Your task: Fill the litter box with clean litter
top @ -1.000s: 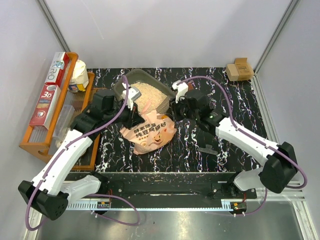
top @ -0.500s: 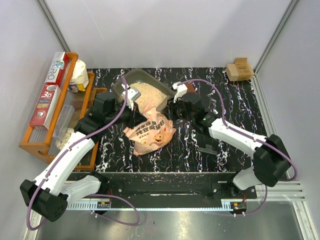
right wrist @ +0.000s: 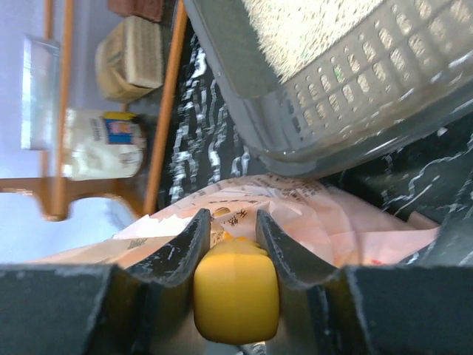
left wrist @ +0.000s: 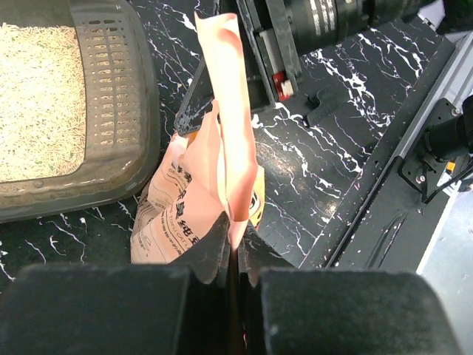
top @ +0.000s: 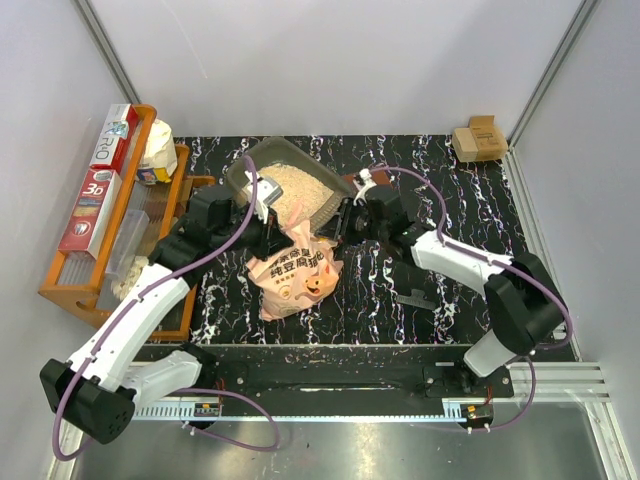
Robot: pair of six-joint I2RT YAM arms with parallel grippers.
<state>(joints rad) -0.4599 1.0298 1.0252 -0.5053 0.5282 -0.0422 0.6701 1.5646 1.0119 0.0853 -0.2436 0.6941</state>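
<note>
Two arms, one end effector each, both at the single pink bag (top: 295, 275); left end effector (left wrist: 235, 238) is fully closed, pinching a thin fold of the bag between its two fingers; right end effector (right wrist: 230, 219) has its jaws part-way open and clamped on one yellow plastic piece (right wrist: 236, 296), pressed up against the bag; the rest of that piece is hidden.

One litter box (top: 240, 178) on the black marbled desk (top: 470, 200), far-centre, set at an angle; one mass of clean litter (top: 295, 185) lies inside it, covering the floor up to the slotted end near the right arm; the bag sits on the desk just beside the box's near wall, print facing up.

Also on the desk: one orange wooden rack (top: 75, 285) at the left edge; one small cardboard box (top: 480, 140) in the far-right corner.
</note>
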